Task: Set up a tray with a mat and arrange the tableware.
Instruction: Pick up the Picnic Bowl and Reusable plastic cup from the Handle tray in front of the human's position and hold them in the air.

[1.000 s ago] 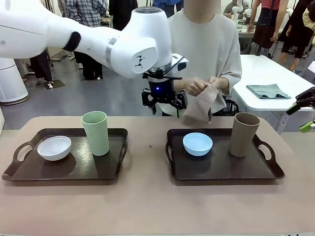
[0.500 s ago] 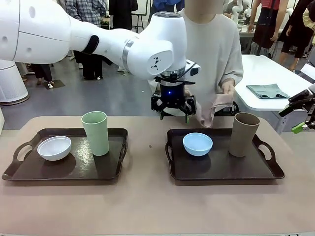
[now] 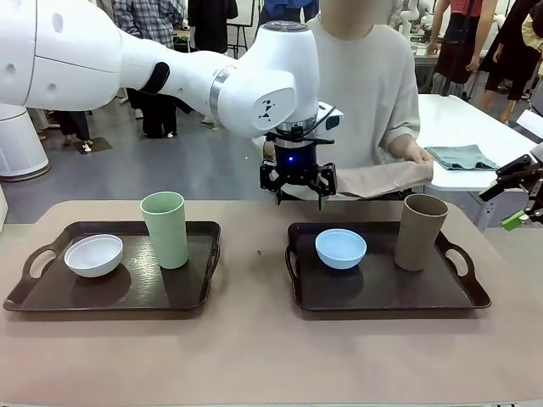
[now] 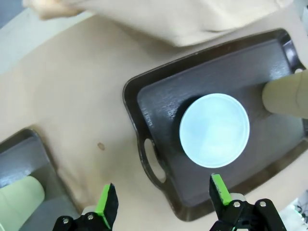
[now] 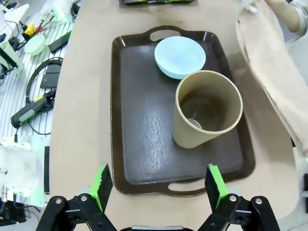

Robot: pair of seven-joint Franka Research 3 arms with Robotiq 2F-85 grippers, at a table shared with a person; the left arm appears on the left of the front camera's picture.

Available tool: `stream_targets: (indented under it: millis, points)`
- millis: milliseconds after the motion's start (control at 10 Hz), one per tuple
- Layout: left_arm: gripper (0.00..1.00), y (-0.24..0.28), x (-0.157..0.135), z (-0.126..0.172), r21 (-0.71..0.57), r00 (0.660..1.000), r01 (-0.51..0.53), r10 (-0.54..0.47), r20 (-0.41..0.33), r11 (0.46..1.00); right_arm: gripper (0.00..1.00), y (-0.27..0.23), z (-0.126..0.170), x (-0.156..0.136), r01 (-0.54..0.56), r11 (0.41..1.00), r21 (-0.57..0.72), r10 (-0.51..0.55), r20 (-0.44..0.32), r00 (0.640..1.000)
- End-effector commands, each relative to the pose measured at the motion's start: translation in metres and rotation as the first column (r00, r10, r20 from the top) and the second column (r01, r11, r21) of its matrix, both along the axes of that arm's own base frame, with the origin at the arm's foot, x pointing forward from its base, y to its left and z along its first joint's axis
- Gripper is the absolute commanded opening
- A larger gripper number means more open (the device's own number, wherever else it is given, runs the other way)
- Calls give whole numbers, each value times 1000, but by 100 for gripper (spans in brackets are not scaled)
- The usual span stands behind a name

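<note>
Tableware is on two trays. The white round bowl (image 3: 93,255) and pale green tall tumbler (image 3: 165,229) stand on the left dark brown handled tray (image 3: 25,298). The light blue round bowl (image 3: 341,248) and tan-brown tall tumbler (image 3: 422,231) stand on the right dark brown handled tray (image 3: 382,298). There's no mat under any of it.

The right gripper (image 5: 158,185) hangs just past the right tray's right end, fingers spread, empty. The left gripper (image 3: 298,193) hovers over the right tray's left end, near its left handle. Its fingers (image 4: 107,204) are spread too, holding nothing. Past it, the beige cloth mat (image 3: 386,178) is stretched out flat in the person's hand (image 3: 416,155), off the table.

Risks, as I read it:
- The right tray is occupied, so a mat laid now drapes over the bowl and tumbler instead of lying flat.
- The tan-brown tumbler is tall, so a dragged mat edge or a finger clipping its rim likely tips it.
- The left gripper sits above the tray's left end, so it could snag the cloth or hit the hand on handover.
- The cloth is limp, so a one-corner pinch probably folds it.

Unclear:
- The left arm covers the mat's left end and the person's other hand.
- The right gripper is cut by the front view's right edge.
- There's a pale patch inside the tan-brown tumbler. I can't tell if it's glare or an object.
- Can't identify the small dark speck (image 3: 259,252) on the table between the trays.
</note>
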State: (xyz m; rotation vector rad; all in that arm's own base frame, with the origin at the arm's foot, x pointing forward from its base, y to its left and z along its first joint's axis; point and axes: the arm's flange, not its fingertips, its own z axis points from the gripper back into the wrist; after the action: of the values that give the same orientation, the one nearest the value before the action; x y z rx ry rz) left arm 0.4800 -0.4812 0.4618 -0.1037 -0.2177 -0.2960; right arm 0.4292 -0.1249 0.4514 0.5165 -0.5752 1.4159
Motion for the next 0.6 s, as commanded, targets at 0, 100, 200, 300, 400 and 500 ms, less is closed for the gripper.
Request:
stream_targets:
  millis: [0, 100, 200, 300, 400, 500]
  points:
    - [100, -7, -14, -19, -51, 998, -8, 11, 54, 999, 100, -11, -19, 28, 22, 999, 32, -22, -5, 1000]
    - [100, -11, -18, -22, -62, 998, 14, -10, 62, 998, 100, -16, -25, 38, 55, 997, 45, -56, 12, 998]
    - [100, -18, -24, -35, -86, 998, 26, -22, 55, 996, 100, -20, -36, 43, 50, 998, 40, -51, 5, 999]
    - [100, -22, -24, -43, -108, 999, 25, -23, 22, 994, 100, -19, -43, 50, 42, 998, 56, -43, 10, 999]
    - [100, -27, -27, -55, -130, 1000, 21, -21, -3, 991, 100, -16, -52, 55, 9, 997, 80, -9, -1, 1000]
    - [100, -29, -23, -60, -122, 1000, 15, -17, -19, 992, 100, -12, -58, 62, -15, 995, 96, 16, -7, 1000]
